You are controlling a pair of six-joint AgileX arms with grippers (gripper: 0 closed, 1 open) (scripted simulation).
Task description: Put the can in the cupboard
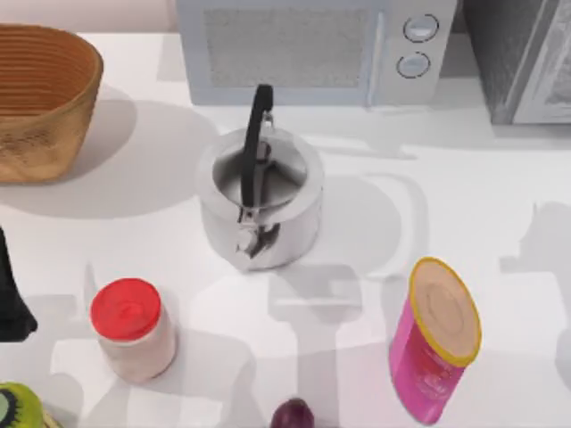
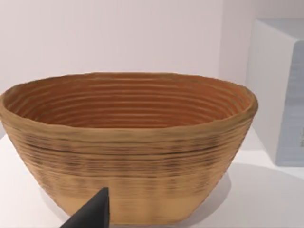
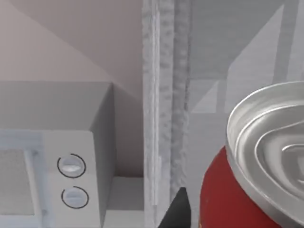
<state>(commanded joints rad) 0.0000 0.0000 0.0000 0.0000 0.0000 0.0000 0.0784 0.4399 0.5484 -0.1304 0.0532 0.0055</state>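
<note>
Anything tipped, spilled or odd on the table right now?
The pink canister near the table's front right stands upright. Nothing looks spilled. The can shows close to the right wrist camera, before the cupboard.

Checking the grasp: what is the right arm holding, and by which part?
Seemingly the slim red drink can with silver top, close at its wrist camera; where the jaws hold it cannot be told.

can (image 3: 237, 199) chopped off by my right wrist view's edge, just its silver top and red shoulder visible, cupboard (image 1: 526, 62) cropped at the top view's corner, my left arm (image 1: 13, 294) mostly out of frame, green thing (image 1: 18, 408) and purple blob (image 1: 293, 415) half cut, can't tell what they are
</note>
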